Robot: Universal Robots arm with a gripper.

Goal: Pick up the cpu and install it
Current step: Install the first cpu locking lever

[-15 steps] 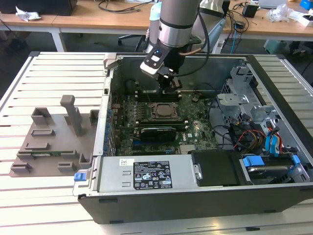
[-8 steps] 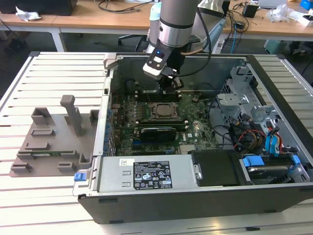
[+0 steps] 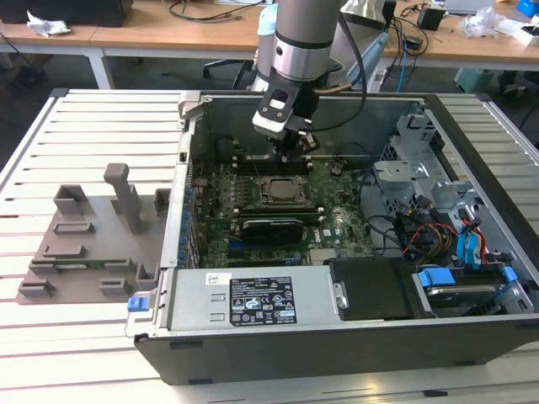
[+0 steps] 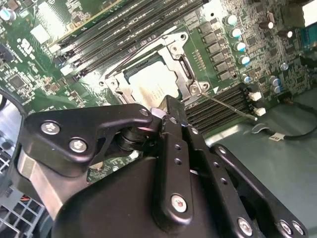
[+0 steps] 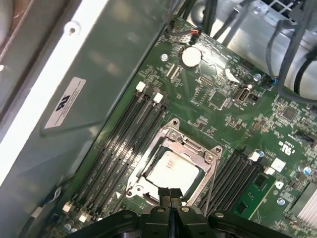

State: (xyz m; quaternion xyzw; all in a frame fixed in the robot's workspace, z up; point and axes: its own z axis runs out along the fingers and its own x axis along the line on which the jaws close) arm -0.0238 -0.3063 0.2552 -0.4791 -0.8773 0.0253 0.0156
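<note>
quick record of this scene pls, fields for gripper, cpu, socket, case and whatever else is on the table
gripper: shut, holding nothing, low over the socket; whether it touches cannot be told
cpu: lying flat in the socket, silver top up
socket frame: metal, around the cpu
memory slots: rows on both sides of the socket, one with a green memory module in it
computer case: lying open on the table, arm reaching in from above
gray fixture: on the table at the exterior view's left of the case
</note>
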